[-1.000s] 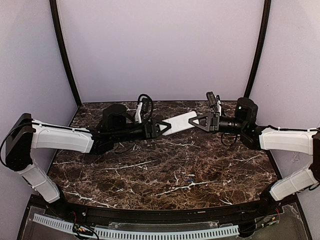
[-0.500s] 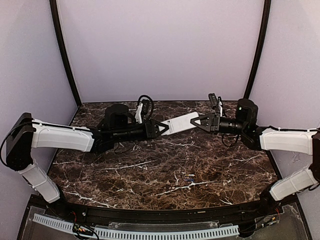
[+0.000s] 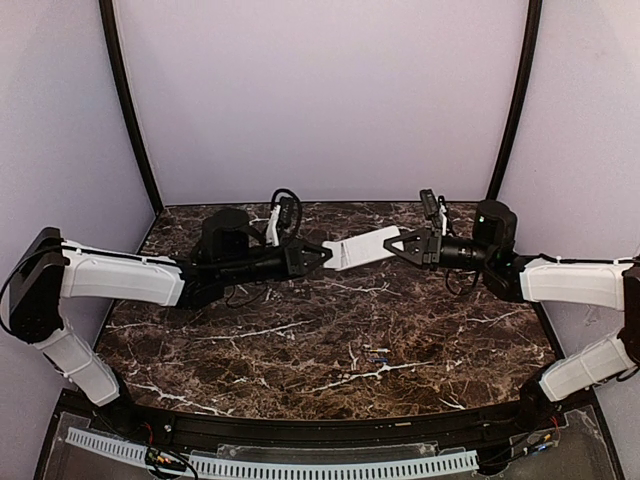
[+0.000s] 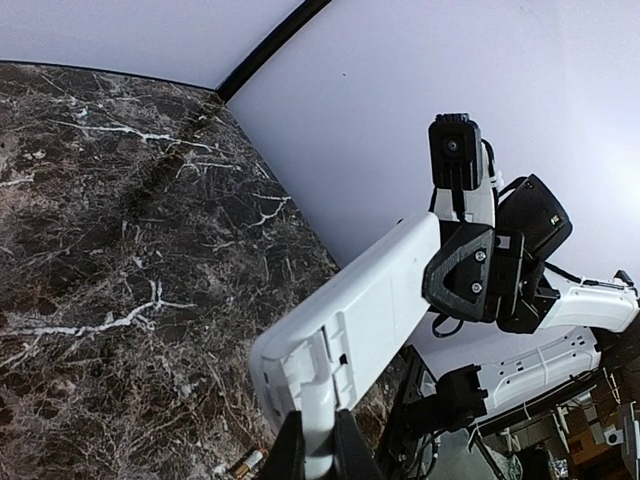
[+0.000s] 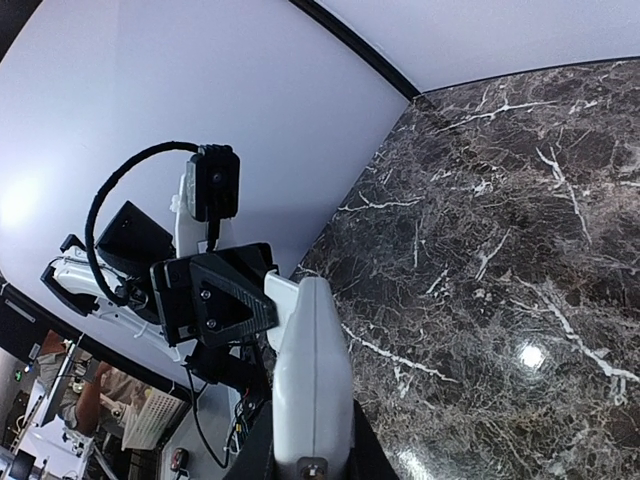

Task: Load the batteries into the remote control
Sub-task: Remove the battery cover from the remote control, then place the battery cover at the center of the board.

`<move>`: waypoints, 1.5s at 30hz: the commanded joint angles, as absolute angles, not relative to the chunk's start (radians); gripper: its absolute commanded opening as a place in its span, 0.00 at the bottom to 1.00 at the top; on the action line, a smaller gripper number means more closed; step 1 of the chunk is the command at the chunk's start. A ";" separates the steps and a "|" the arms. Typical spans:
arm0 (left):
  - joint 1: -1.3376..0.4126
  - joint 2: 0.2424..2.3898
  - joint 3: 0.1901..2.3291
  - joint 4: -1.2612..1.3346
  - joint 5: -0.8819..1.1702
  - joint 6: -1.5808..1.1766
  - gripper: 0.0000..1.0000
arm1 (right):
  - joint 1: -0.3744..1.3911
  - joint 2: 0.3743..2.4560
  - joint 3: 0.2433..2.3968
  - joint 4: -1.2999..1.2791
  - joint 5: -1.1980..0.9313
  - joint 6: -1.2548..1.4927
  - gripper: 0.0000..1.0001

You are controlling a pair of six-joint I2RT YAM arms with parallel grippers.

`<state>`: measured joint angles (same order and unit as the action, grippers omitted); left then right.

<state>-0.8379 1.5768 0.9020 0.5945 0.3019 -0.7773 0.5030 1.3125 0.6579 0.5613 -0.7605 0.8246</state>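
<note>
The white remote control [image 3: 362,247] hangs in the air over the back of the table, held from both ends with its plain back showing in the left wrist view [image 4: 385,300]. My right gripper [image 3: 392,243] is shut on its right end [image 5: 310,380]. My left gripper [image 3: 325,254] is shut on a thin white cover piece [image 4: 320,405] that sits at the remote's open battery bay. The batteries [image 3: 378,354] lie on the marble near the table's front middle. One battery [image 4: 248,462] shows below the remote in the left wrist view.
The dark marble table [image 3: 250,330] spreads below both arms. Purple walls close in the back and sides, with black posts [image 3: 125,100] in the rear corners. A black rail [image 3: 320,430] runs along the near edge.
My left gripper has closed from open onto the white cover piece at the remote's left end. The remote and right gripper have shifted slightly to the right.
</note>
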 commanded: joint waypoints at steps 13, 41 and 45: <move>-0.792 1.476 0.763 0.709 0.361 -0.802 0.00 | 0.375 1.269 0.624 0.470 -0.791 0.733 0.00; -0.765 1.870 0.657 0.982 0.528 -0.987 0.09 | 0.311 1.170 0.560 0.459 -1.098 0.724 0.00; -0.759 1.876 0.659 0.927 0.511 -0.974 0.12 | 0.312 1.156 0.572 0.401 -1.113 0.690 0.00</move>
<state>-0.7692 1.8805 0.6678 0.9268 0.5095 -0.9741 0.3176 1.1824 0.5640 0.4377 -1.0607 0.7292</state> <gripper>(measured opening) 0.109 0.147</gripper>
